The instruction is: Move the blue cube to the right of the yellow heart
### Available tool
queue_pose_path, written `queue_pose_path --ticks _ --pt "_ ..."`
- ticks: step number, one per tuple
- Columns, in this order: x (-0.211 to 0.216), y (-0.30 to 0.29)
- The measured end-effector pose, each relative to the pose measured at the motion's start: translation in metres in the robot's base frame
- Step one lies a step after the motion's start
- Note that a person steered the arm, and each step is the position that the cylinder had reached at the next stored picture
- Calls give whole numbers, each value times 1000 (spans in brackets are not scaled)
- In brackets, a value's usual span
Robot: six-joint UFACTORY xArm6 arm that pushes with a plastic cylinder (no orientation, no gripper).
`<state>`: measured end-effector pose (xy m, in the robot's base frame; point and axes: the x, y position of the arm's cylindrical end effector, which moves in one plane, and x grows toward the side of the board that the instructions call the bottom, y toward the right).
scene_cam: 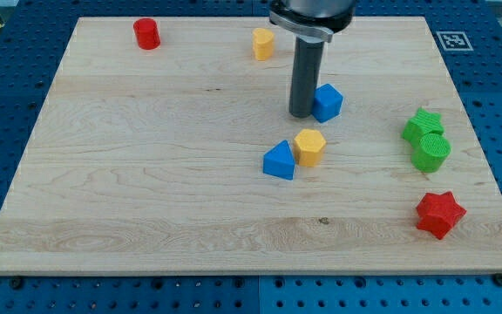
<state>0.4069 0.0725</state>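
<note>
The blue cube (328,101) sits right of the board's centre, toward the view's top. My tip (301,114) stands right against the cube's left side. The yellow heart (262,43) lies near the view's top edge, up and to the left of the cube and of my tip. The rod rises straight up from the tip and leaves the view at the top.
A yellow hexagon (309,146) and a blue triangle (279,161) touch each other just below my tip. A red cylinder (147,33) is at the top left. A green star (423,125) and a green cylinder (431,152) are at the right, with a red star (440,214) below them.
</note>
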Motion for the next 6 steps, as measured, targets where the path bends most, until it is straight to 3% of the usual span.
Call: queue_pose_path --ticks 2,4,6 --pt "-37 66" --pt "5 74" --pt "-105 99"
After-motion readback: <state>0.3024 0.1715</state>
